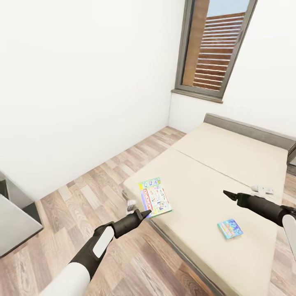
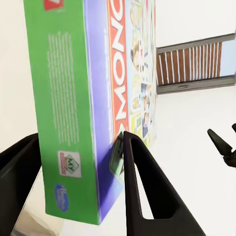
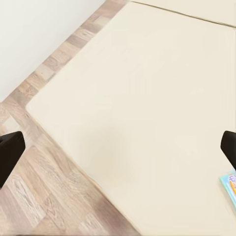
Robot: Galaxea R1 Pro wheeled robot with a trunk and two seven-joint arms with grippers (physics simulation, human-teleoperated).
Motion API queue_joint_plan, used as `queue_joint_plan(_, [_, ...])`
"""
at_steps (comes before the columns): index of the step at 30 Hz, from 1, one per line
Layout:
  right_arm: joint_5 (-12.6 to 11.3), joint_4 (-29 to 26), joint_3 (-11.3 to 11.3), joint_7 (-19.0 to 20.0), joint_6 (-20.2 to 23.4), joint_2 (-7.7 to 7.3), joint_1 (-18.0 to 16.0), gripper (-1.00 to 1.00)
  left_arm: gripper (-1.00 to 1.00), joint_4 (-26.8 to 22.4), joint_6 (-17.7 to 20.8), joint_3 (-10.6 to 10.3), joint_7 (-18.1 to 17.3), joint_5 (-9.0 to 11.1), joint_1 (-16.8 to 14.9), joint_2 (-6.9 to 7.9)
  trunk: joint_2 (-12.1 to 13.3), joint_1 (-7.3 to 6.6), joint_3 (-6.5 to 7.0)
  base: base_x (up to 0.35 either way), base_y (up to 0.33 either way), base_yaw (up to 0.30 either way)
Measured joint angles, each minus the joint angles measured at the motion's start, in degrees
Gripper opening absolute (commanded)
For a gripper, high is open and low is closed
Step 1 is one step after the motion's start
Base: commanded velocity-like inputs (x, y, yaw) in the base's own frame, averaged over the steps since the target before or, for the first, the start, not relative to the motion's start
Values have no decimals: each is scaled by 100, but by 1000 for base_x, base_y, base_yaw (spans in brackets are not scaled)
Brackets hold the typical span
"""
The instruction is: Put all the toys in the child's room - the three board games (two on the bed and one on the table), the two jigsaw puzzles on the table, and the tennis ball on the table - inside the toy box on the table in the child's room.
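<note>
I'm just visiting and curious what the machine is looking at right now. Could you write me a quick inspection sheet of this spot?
Surface: cream bed, mattress bare apart from one box.
Job's things: larger board game held above the bed's near corner; smaller blue board game lying flat further along.
Clutter: nothing seen.
Claws: left claw astride the larger game's edge, fingers either side; right claw open, hovering over the mattress.
Cables: nothing seen.
Surroundings: wooden floor, white walls, window, grey furniture at left.

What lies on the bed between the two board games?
Nothing: in the head view, only bare cream mattress lies between the large game at the left gripper and the small game.
</note>
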Motion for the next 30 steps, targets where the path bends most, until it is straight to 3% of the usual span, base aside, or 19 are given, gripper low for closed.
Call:
queue_joint_plan(12, [-5, -1, -4, 0, 0, -27, 9, 100, -100, 1, 2, 0, 3, 6, -1, 1, 0, 0, -27, 0, 0, 251])
queue_joint_plan(30, [-15, -2, -5, 68, -3, -26, 19, 100, -100, 1, 7, 0, 5, 20, -2, 1, -1, 0, -36, 0, 0, 33])
